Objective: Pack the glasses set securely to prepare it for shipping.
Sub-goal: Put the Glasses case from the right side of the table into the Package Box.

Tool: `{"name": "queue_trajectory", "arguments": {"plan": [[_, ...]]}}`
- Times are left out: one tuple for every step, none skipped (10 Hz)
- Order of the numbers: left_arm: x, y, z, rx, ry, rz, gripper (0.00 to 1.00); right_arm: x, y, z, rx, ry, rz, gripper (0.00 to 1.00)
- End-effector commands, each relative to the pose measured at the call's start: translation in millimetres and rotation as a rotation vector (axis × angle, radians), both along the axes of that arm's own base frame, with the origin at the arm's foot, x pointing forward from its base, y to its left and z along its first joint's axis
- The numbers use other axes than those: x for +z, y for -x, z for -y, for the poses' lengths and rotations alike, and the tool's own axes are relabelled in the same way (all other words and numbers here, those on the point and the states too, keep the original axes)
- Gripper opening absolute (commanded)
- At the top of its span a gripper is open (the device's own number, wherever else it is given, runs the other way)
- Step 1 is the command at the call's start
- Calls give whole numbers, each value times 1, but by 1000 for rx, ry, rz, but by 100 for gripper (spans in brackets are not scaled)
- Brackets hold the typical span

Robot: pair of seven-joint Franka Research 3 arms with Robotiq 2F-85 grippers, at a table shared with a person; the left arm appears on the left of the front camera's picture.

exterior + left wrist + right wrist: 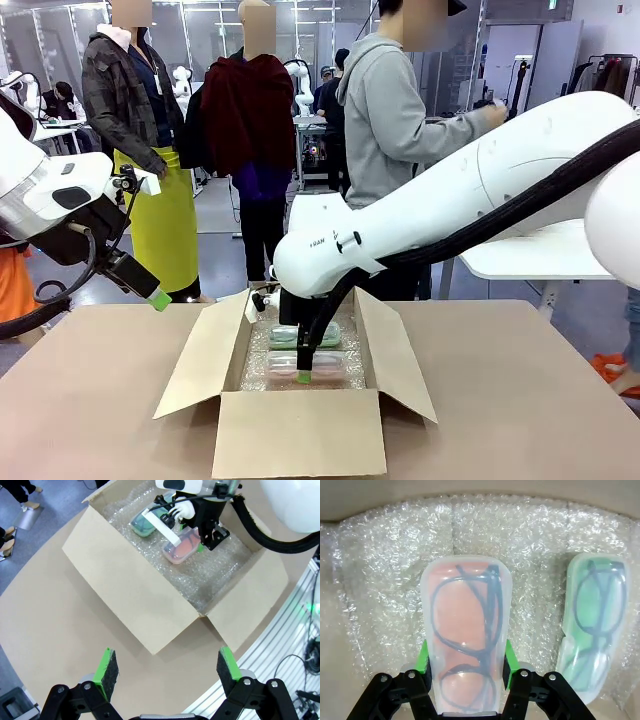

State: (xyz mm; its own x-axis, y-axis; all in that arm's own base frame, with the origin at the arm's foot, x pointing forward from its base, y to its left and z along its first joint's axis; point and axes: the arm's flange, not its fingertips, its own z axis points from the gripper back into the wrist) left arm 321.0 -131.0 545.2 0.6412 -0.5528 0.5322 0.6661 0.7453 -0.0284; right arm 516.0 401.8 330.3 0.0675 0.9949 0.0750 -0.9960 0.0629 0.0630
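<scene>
Pink and see-through, one glasses case sits clamped between the green pads of the right pincer, low inside the open cardboard box, over the bubble wrap lining its floor. The mint green case lies on that wrap just beside it, apart from the pincer. The left pincer hangs above the table to the box's left, fingers spread wide, holding nothing.

Pink case, green case in box
</scene>
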Motion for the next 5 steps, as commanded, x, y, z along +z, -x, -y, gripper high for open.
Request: {"name": "queue_trajectory", "arguments": {"plan": [[0, 0, -2, -4, 11, 7, 100, 7, 4, -3, 9, -8, 17, 63], [0, 0, -2, -4, 11, 7, 100, 7, 4, -2, 11, -8, 5, 69], [0, 0, -2, -4, 11, 7, 100, 5, 3, -1, 8, -13, -9, 84], [0, 0, -2, -4, 11, 7, 100, 6, 3, -1, 13, -14, -9, 100], [0, 0, -2, -4, 11, 7, 100, 8, 4, -1, 16, -12, -4, 100]]}}
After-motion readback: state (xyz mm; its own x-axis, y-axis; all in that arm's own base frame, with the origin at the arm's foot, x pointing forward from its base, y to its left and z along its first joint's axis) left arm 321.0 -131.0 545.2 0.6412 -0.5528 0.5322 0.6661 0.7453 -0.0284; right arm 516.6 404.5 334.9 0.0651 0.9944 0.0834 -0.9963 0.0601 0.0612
